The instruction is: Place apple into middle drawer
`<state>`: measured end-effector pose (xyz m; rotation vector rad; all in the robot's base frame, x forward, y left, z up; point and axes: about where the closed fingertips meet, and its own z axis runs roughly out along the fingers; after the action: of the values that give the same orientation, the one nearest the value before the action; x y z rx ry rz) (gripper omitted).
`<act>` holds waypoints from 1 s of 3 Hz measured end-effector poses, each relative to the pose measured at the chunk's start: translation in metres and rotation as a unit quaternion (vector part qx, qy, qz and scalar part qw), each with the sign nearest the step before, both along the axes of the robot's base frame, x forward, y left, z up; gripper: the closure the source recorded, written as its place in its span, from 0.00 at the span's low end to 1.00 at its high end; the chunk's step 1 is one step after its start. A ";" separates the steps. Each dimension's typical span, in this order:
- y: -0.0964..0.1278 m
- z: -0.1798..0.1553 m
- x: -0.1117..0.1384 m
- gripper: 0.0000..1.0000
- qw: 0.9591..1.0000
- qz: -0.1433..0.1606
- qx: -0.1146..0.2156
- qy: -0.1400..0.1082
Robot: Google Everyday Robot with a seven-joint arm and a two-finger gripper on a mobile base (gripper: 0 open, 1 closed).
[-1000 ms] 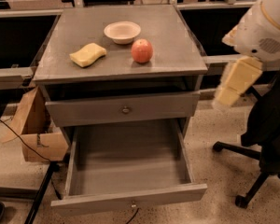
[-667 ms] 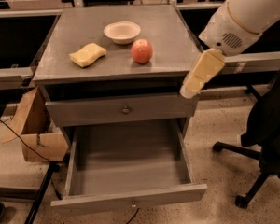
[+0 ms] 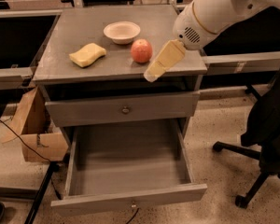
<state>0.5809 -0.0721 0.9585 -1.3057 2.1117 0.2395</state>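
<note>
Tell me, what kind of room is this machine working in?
Probably an office or lab workspace: a wheeled office chair stands right of a grey drawer cabinet, with a cardboard box at its left. The gripper hangs over the cabinet top's front right edge, beside the apple.
</note>
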 end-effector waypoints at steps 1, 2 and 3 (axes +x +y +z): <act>-0.002 -0.002 0.008 0.00 1.000 -0.021 0.021 -0.012; -0.003 -0.013 0.053 0.00 0.995 -0.069 0.068 -0.033; 0.007 -0.024 0.110 0.00 0.988 -0.106 0.102 -0.052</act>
<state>0.6905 -0.0656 0.9348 -0.9464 2.0585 0.2829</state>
